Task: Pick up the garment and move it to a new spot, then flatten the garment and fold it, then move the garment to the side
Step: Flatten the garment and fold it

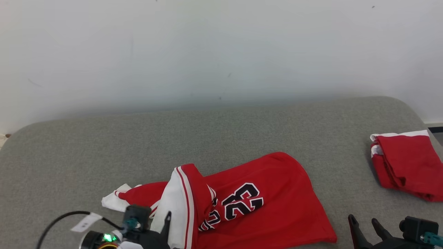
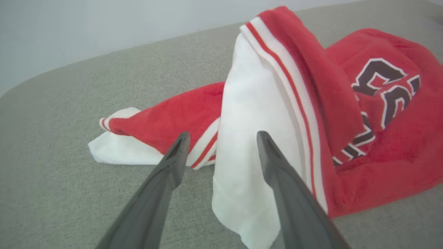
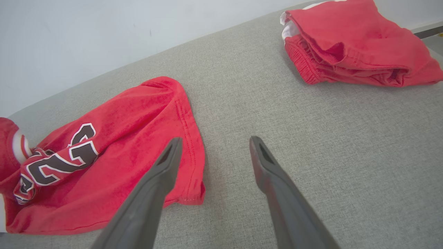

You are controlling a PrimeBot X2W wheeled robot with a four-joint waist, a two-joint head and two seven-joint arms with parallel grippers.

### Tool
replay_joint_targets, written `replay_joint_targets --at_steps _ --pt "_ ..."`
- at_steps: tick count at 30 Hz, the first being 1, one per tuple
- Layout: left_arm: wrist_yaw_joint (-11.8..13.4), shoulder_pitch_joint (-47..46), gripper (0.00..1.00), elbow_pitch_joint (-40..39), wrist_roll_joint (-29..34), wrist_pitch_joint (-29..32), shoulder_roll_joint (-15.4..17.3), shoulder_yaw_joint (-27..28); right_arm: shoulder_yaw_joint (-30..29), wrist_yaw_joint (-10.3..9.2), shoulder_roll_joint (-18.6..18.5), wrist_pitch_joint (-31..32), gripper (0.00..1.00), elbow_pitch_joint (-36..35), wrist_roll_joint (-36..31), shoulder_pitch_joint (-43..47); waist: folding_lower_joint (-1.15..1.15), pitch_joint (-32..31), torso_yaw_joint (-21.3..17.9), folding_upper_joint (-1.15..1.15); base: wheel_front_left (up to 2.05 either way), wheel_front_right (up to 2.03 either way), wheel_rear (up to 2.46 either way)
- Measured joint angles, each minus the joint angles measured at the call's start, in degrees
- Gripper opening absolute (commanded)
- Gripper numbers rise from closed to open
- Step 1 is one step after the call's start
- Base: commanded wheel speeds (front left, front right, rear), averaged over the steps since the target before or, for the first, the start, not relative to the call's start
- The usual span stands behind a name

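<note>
The garment is a red jersey with white trim and a black "23", lying crumpled on the grey padded surface. A red-and-white fold of it stands up in a peak. My left gripper is at the jersey's left end and is open. The white panel hangs just beyond its fingertips, not pinched. My right gripper is open over bare grey cloth, just right of the jersey's hem, with nothing between its fingers.
A second red garment, folded with a white edge, lies at the far right near the surface's edge. A pale wall rises behind. Bare grey surface stretches behind the jersey and between the two garments.
</note>
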Motion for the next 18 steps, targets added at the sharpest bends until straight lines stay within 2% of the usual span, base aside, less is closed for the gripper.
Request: replay_joint_targets --at_steps 4,9,11,13,14,15,16,18 --pt "-0.52 -0.53 1.0 2.14 1.02 0.46 -0.73 -1.82 0.23 0.0 0.01 0.11 1.0 -0.37 -0.07 -0.21 0.0 0.11 -0.69 0.0 0.0 0.0 0.0" --pt "2.45 -1.36 1.0 7.24 1.72 1.02 -1.43 -1.82 -0.09 0.0 0.0 0.32 1.0 -0.98 -0.67 -0.2 0.0 0.44 -1.75 0.0 0.0 0.0 0.0" --pt "2.42 -1.63 1.0 9.09 1.48 1.65 -1.87 -1.82 -0.1 0.0 0.0 0.64 1.0 -1.2 -0.68 -0.19 0.0 0.58 -2.06 0.0 0.0 0.0 0.0" --pt "1.04 -2.59 1.0 10.25 0.98 1.65 -2.3 -2.09 -0.07 0.0 0.0 0.67 1.0 -1.35 -0.67 -0.19 0.0 0.7 -2.28 0.0 0.0 0.0 0.0" --pt "0.76 -3.0 0.54 10.8 0.88 1.55 -2.54 -2.14 -0.07 0.0 0.0 0.67 1.0 -1.41 -0.67 -0.19 0.0 0.77 -2.34 0.0 0.0 0.0 0.0" --pt "0.76 -3.25 0.0 11.23 0.87 1.26 -2.64 -2.23 -0.11 0.0 0.0 0.68 1.0 -1.44 -0.67 -0.19 0.0 0.81 -2.38 0.0 0.0 0.0 0.0" --pt "0.86 -3.37 0.0 11.55 0.88 0.75 -2.66 -2.2 -0.16 0.0 0.0 0.68 1.0 -1.47 -0.67 -0.18 0.0 0.81 -2.35 0.0 0.0 0.0 0.0" --pt "2.77 -3.44 0.0 11.95 1.29 -0.6 -2.45 -1.92 -0.47 0.0 0.01 0.66 1.0 -1.56 -0.66 -0.15 0.0 0.79 -2.14 0.0 0.0 0.0 0.0"
